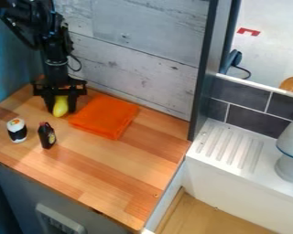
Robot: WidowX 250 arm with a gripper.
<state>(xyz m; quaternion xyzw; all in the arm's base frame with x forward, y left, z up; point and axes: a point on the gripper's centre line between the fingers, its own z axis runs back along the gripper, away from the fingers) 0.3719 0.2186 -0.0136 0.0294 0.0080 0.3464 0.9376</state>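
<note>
The black gripper (61, 106) hangs at the upper left, low over the wooden counter (106, 167), near its back corner. Its fingers stand apart, one on each side of a yellow oblong object (60, 108), whose rounded lower end shows below them; whether they press on it cannot be seen. Just to the right lies a folded orange cloth (104, 116). Nearer the front, a small dark bottle (46, 135) stands upright. Left of it is a white and black cylindrical item (17, 130) with a colourful top.
A whitewashed plank wall (133, 50) rises behind the counter, and a dark upright post (204, 77) stands at its right back corner. Beyond the right edge is a white ridged drainboard (228, 146) with a grey-white object (290, 151) on it.
</note>
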